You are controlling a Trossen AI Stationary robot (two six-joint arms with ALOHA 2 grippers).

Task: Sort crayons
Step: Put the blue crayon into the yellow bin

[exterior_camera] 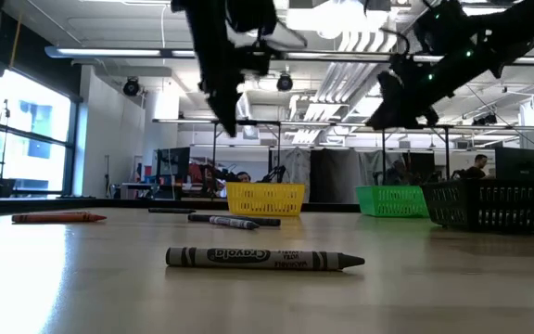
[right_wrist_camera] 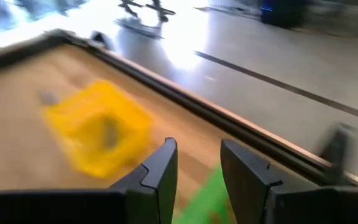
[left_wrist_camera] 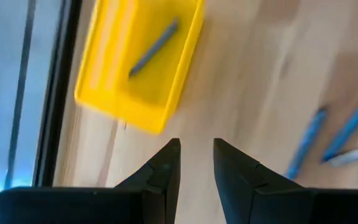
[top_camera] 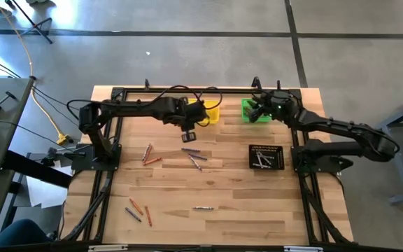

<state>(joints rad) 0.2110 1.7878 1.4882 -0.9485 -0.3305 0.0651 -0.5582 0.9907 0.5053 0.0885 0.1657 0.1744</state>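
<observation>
Overhead, both claws spread and empty: left claw (top_camera: 189,135) beside yellow bin (top_camera: 210,112), right claw (top_camera: 257,112) over green bin (top_camera: 249,106) at table (top_camera: 243,203) edge, crayons (top_camera: 193,155) scattered below.

A grey concrete floor (top_camera: 187,17) with dark seams runs around the pale wooden table (top_camera: 208,189), and a yellow cable (top_camera: 44,105) trails across it on one side. At table height, the room opens out into a wide workshop: a bright window (exterior_camera: 26,139) at one side, white ceiling ducts and strip lights (exterior_camera: 323,19) overhead, and dark partitions (exterior_camera: 336,176) and desks along the far wall. A person (exterior_camera: 476,165) sits far back.
</observation>
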